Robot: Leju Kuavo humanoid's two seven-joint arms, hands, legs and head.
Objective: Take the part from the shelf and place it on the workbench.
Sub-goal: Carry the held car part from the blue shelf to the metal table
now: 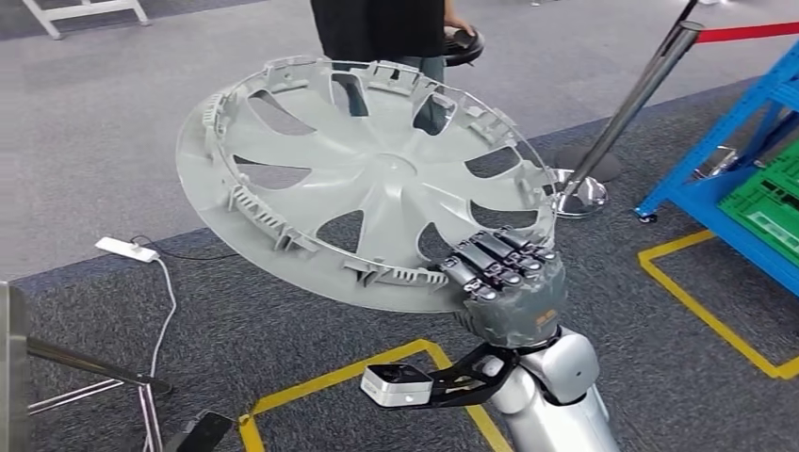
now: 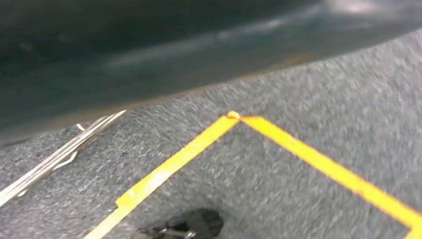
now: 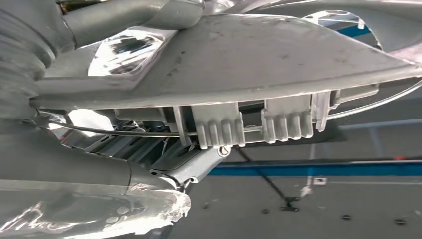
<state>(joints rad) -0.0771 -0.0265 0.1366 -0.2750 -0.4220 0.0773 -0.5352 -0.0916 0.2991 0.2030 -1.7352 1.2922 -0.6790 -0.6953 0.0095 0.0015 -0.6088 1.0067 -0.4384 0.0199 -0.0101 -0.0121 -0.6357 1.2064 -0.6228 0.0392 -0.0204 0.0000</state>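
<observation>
on your far left in the head view, a white power strip (image 1: 125, 249) lies on the grey carpet (image 1: 85, 141) with its cable running toward you, past thin metal legs (image 1: 89, 377) near the lower corner. yellow floor tape (image 1: 349, 372) marks a corner on the darker carpet just below the middle; the left wrist view looks down on the same kind of yellow tape (image 2: 174, 162) over blurred carpet, and you cannot tell how the left hand's fingers lie. in the centre, the part (image 1: 367, 179), a grey spoked wheel cover, is held up in the air, tilted, inner side with its clips facing you. your right hand (image 1: 504, 282) grips its near rim, dark fingers (image 1: 490, 259) curled over the edge; the right wrist view shows the rim's ribbed clips (image 3: 219, 127) close up. behind the part a person (image 1: 386, 33) in dark clothes stands. further right, a metal stanchion (image 1: 627, 113) leans from its round base, with red tape (image 1: 749, 33) at its top. at the far right stands a blue shelf (image 1: 725, 179) holding a green crate (image 1: 768, 202), with more yellow tape before it.
</observation>
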